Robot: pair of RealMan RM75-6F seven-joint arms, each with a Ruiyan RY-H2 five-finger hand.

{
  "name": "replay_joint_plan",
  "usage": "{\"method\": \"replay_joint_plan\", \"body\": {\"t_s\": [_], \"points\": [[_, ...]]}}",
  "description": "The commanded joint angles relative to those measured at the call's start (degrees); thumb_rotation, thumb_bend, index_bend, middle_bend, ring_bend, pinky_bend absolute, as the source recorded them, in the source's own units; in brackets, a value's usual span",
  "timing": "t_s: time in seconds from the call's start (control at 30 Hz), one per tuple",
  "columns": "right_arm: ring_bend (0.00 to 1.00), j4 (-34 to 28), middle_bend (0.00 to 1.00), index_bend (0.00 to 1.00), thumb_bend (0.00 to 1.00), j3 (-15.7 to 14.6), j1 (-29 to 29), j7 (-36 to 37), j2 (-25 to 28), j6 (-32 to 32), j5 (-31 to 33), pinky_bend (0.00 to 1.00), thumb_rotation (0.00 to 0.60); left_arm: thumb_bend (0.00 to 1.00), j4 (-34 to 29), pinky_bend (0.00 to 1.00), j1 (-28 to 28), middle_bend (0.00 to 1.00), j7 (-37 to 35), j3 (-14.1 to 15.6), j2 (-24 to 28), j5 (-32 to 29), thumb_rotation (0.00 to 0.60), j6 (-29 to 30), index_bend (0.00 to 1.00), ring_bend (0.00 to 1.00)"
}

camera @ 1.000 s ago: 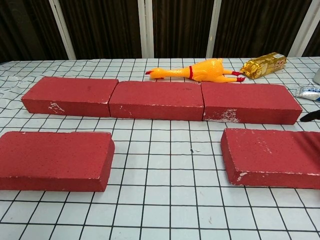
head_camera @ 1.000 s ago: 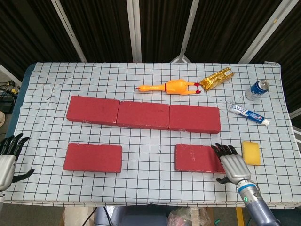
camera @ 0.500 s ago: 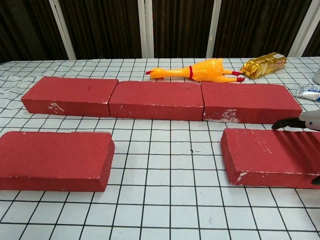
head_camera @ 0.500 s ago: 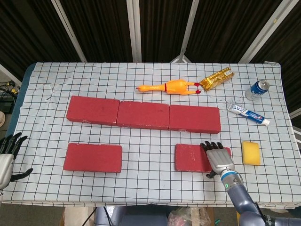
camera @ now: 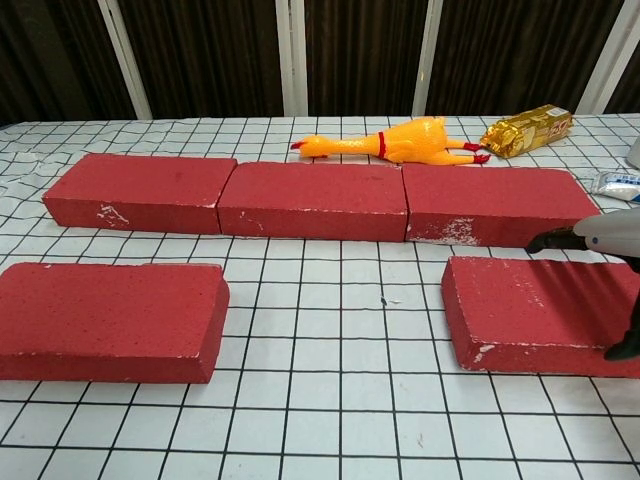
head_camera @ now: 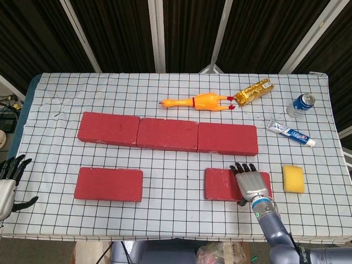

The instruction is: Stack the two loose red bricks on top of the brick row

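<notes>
Three red bricks form the brick row [head_camera: 168, 133] across the middle of the table, also seen in the chest view [camera: 312, 198]. One loose red brick [head_camera: 109, 184] lies front left [camera: 108, 318]. The other loose red brick [head_camera: 221, 184] lies front right [camera: 520, 310]. My right hand [head_camera: 250, 181] lies flat over the right end of that brick, fingers stretched toward the row, thumb hanging at the near edge. In the chest view the right hand [camera: 605, 236] enters from the right edge. My left hand [head_camera: 8, 184] hangs off the table's left edge, fingers apart, holding nothing.
A yellow rubber chicken [head_camera: 198, 102] lies behind the row, with a gold packet [head_camera: 254, 92] to its right. A blue can [head_camera: 301, 104] and a toothpaste tube [head_camera: 290, 133] sit at the far right. A yellow sponge [head_camera: 292, 179] lies just right of my right hand.
My right hand has moved left, from beside the right loose brick's end to over its top. The bricks have not moved. The left hand has barely shifted.
</notes>
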Motion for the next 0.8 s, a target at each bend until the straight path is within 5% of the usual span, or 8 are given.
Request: {"method": "replay_joint_plan", "body": {"t_s": [0.03, 0.3, 0.8], "points": [[0.00, 0.34, 0.02, 0.02, 0.16, -0.21, 0.48, 0.14, -0.38, 0.22, 0.56, 0.00, 0.600, 0.00, 0.00, 0.02, 0.03, 0.03, -0.10, -0.04, 0.04, -0.08, 0.600, 0.08, 0.12, 0.00], [0.01, 2.46, 0.12, 0.04, 0.16, -0.68, 1.33, 1.04, -2.08, 1.70, 0.99, 0.00, 0.600, 0.00, 0.04, 0.02, 0.03, 0.03, -0.50, -0.02, 0.26, -0.19, 0.600, 0.02, 0.12, 0.00], [0.19, 3.19, 0.22, 0.23, 0.16, -1.67, 1.21, 2.45, -2.99, 4.17, -2.12, 0.00, 0.600, 0.00, -0.34, 0.02, -0.16, 0.02, 0.35, 0.21, 0.38, -0.69, 0.600, -0.70, 0.12, 0.00]]}}
